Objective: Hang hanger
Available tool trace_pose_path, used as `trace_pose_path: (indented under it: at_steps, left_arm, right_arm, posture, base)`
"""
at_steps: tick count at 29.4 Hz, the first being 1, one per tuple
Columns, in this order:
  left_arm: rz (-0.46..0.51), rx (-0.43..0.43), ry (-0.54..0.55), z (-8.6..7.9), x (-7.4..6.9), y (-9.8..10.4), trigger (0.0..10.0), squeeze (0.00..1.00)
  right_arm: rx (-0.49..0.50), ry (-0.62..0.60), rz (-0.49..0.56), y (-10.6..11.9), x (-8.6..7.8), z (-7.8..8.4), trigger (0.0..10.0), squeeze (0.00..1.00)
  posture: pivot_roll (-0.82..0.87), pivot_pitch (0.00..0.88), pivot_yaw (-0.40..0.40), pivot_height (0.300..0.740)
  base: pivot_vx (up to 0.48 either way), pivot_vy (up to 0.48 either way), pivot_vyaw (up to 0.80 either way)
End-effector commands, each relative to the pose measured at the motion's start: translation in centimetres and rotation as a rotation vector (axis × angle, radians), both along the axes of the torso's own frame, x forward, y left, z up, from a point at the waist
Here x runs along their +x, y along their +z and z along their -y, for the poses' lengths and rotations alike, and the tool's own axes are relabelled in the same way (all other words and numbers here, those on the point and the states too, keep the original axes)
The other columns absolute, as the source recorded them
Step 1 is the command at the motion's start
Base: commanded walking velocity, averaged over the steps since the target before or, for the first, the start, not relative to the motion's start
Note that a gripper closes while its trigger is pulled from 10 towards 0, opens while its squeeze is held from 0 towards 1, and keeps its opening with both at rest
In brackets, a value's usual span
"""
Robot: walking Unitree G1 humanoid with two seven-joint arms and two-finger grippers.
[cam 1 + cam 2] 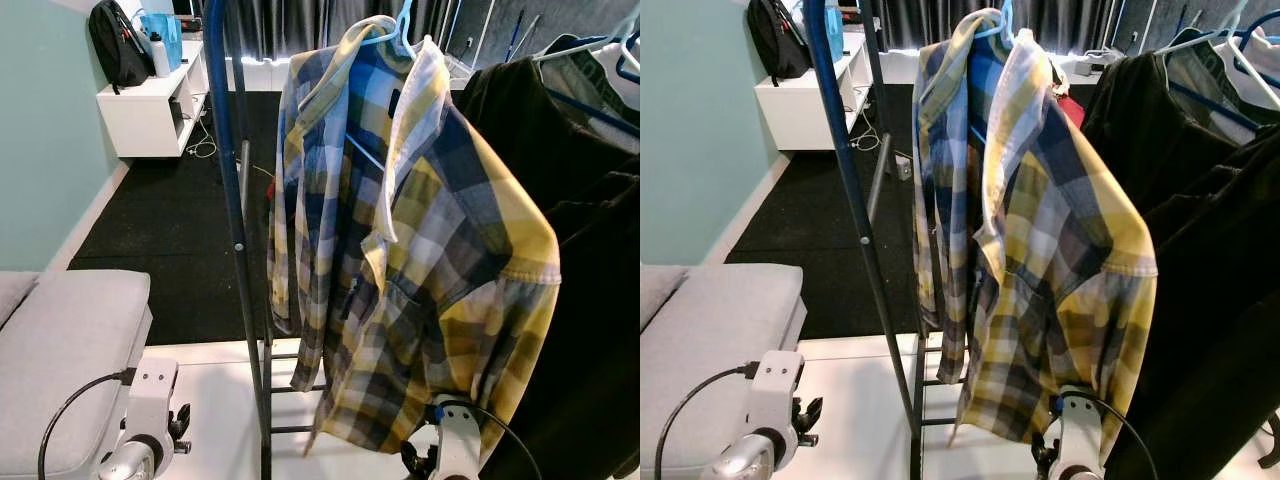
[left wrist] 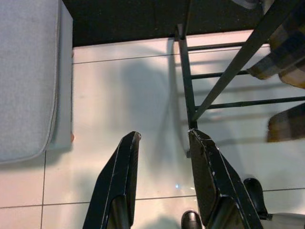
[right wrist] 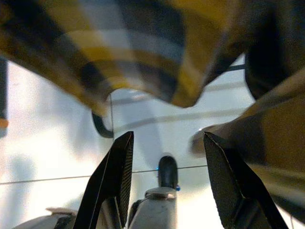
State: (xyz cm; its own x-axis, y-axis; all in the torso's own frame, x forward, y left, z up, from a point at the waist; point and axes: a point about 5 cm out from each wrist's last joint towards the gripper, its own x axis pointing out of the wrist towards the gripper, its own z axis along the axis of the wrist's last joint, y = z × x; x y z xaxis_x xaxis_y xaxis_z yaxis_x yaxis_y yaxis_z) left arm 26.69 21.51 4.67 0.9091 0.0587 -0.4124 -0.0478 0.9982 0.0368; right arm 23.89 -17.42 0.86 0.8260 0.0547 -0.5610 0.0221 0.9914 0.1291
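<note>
1. A light blue hanger (image 1: 400,25) carrying a yellow-and-blue plaid shirt (image 1: 420,250) is seen hung at the top of the clothes rack (image 1: 232,200).
2. Dark garments (image 1: 570,250) are hung just beside the shirt.
3. The left gripper (image 2: 162,143) is held low over the white tiled floor (image 2: 119,95), jaws spread, empty.
4. The right gripper (image 3: 167,143) is held under the shirt hem, jaws spread, empty.
5. A grey cushion (image 1: 60,340) is noted on the left.
</note>
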Motion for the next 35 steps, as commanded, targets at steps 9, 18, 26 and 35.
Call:
trace_pose_path:
  at_steps: [9,18,26,35]
  left_arm:
    - [0.024,0.001,-0.013,1.3,0.1,-1.3,10.0,0.00]
    - [0.043,-0.014,-0.036,2.3,0.9,-1.3,10.0,0.00]
    - [0.056,-0.002,-0.064,3.0,0.7,-1.5,10.0,0.00]
    - [0.098,0.013,-0.049,2.8,1.7,-0.7,10.0,0.00]
  right_arm:
    - [-0.005,0.040,-0.016,-1.0,0.3,-0.9,10.0,0.00]
    - [-0.009,0.046,-0.020,-1.1,0.3,-0.6,10.0,0.00]
    - [-0.022,0.052,-0.014,-1.2,0.2,-0.2,10.0,0.00]
    - [-0.027,0.050,-0.012,-1.2,0.5,-0.2,10.0,0.00]
  posture:
    - [0.03,0.139,0.023,0.740]
    - [0.05,0.165,0.008,0.740]
    - [0.03,0.163,0.014,0.740]
    - [0.05,0.165,0.006,0.740]
  base:
    - [0.000,0.000,0.00]
    - [0.000,0.000,0.00]
    - [0.000,0.000,0.00]
    - [0.000,0.000,0.00]
